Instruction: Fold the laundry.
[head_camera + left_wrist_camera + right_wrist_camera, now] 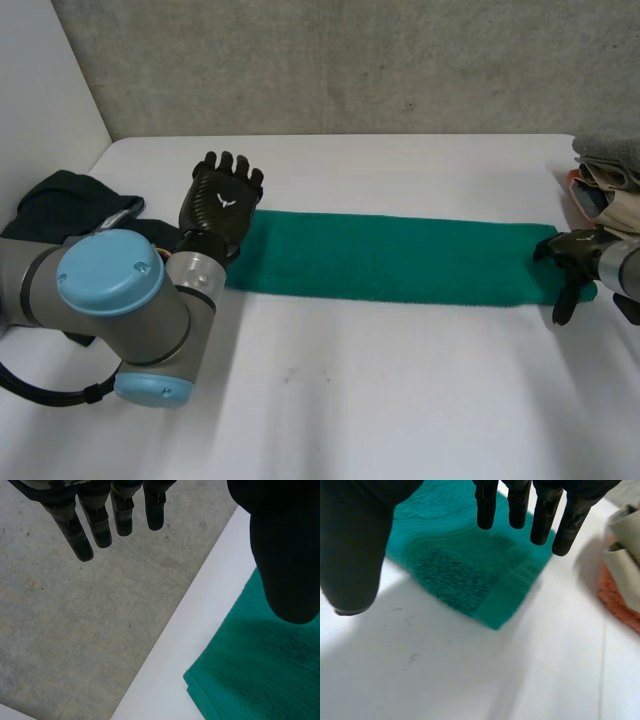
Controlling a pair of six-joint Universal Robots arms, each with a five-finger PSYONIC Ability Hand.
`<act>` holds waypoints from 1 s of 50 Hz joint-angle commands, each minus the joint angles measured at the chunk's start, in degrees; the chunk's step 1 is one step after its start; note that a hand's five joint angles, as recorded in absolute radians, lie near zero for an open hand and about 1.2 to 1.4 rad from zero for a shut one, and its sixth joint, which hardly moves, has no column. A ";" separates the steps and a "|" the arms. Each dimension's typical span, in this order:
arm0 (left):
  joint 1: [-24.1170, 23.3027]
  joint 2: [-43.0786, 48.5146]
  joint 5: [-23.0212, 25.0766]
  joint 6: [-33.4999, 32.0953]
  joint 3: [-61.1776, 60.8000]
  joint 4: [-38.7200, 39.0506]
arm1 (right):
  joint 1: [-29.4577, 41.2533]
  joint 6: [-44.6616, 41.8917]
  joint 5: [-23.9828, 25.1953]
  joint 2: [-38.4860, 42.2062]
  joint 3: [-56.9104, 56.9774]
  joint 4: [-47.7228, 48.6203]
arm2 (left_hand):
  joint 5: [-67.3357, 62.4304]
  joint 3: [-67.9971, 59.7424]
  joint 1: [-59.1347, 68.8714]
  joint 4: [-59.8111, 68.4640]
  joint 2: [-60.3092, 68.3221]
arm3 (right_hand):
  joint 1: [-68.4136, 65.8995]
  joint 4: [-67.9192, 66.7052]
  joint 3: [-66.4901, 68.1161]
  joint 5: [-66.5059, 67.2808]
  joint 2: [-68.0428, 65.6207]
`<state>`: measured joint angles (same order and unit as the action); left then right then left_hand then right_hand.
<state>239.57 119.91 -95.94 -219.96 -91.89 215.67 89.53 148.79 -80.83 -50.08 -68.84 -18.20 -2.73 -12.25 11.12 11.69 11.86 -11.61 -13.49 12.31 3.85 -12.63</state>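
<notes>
Head view: long green towel [390, 258], likely soft, limp and light, best pinched at its end corners; left hand [222, 200] and right hand [572, 262] sit at either end, both splayed, empty.

White table [380, 400] against a mottled grey concrete wall [350, 60], plain white panel [40, 80] at the left.

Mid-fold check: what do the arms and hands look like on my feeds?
Left arm: thick grey cylindrical joints with round light-blue caps. Left hand: black, ribbed back with a small white mark. Right hand: black too, with slim rod-like fingers and a broad rounded thumb.
</notes>
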 commanded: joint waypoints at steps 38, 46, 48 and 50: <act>3.01 -11.63 0.05 2.51 -9.27 -0.42 | -5.18 -23.64 -4.43 -8.54 -10.00 23.99 | 2.51 2.04 -0.90 -1.47 -1.65 | -68.39 -66.51 67.69 66.15 -67.37; 4.50 -13.56 0.14 6.21 -9.45 -2.97 | 15.30 -22.05 4.88 -10.39 -8.77 30.23 | 2.51 2.04 -0.90 -1.47 -1.65 | -68.39 -66.51 67.69 66.15 -67.37; 4.50 -13.82 0.14 6.38 -9.45 -3.24 | 21.34 -22.22 7.25 -8.91 -7.98 31.46 | 2.51 2.04 -0.90 -1.47 -1.65 | -68.39 -66.51 67.69 66.15 -67.37; 4.50 -13.83 0.14 6.38 -9.45 -3.33 | 25.14 -22.57 9.01 -6.88 -7.45 32.34 | 2.51 2.04 -0.90 -1.47 -1.65 | -68.39 -66.51 67.69 66.15 -67.37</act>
<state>243.83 106.66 -95.81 -214.44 -101.41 213.35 100.84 126.51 -77.93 -60.23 -77.86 11.19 -2.73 -12.25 11.11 11.69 11.86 -56.80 -68.05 67.81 56.54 -67.58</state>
